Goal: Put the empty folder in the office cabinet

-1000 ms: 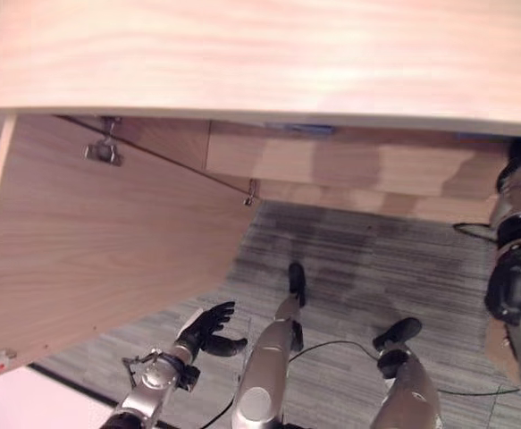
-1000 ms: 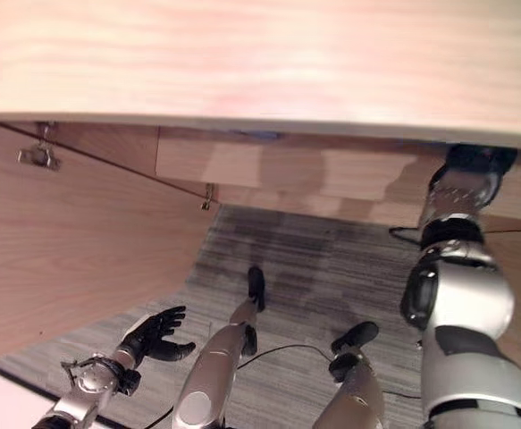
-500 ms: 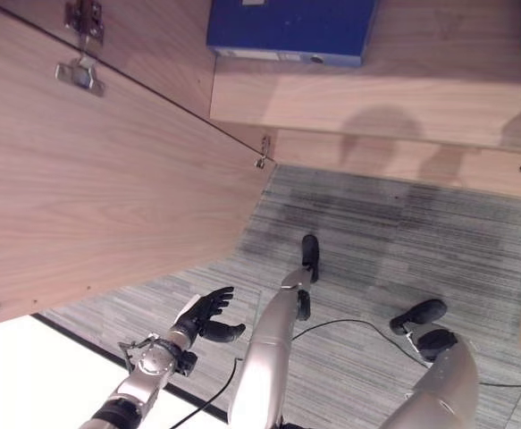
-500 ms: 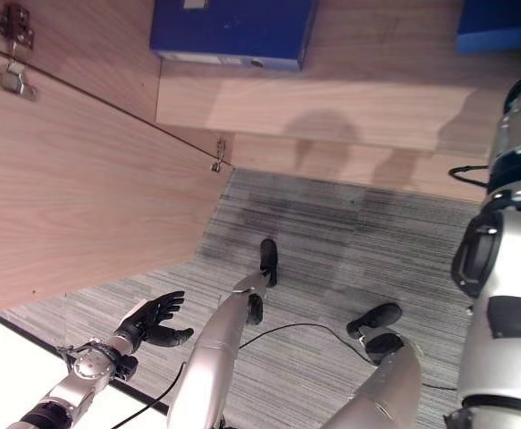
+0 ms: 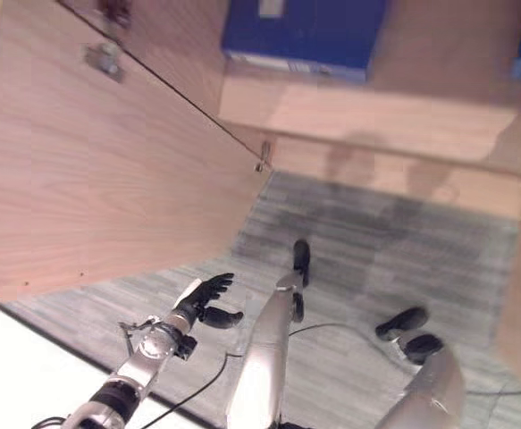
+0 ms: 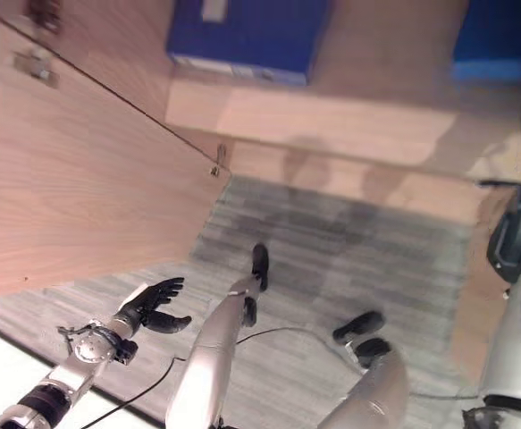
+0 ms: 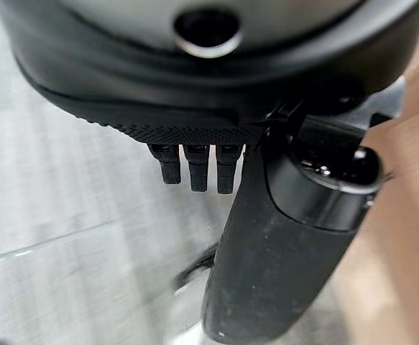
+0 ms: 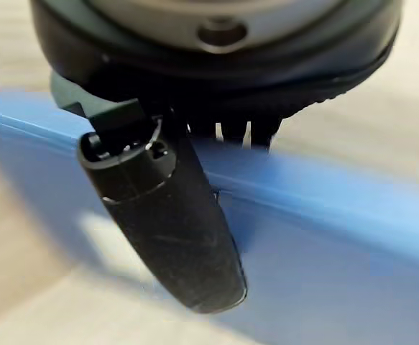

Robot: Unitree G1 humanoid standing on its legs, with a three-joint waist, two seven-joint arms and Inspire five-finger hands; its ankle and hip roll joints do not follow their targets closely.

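The right hand (image 8: pixel 195 215) opens around the smooth light-blue plastic folder (image 8: pixel 324 237): its thumb lies flat across the folder's face and its fingertips (image 8: pixel 238 131) hook over the upper edge, against pale wood. That folder's corner (image 6: pixel 497 40) shows at about two o'clock in the light wood-grain office cabinet (image 6: pixel 349 116), on a shelf beside a dark-blue box file with a white spine label (image 5: pixel 305 31) at twelve o'clock. The left hand (image 5: pixel 205 302), at seven o'clock, hangs with loosely spread fingers above grey ribbed carpet (image 5: pixel 376 259), near the cabinet's open door (image 5: pixel 108 179).
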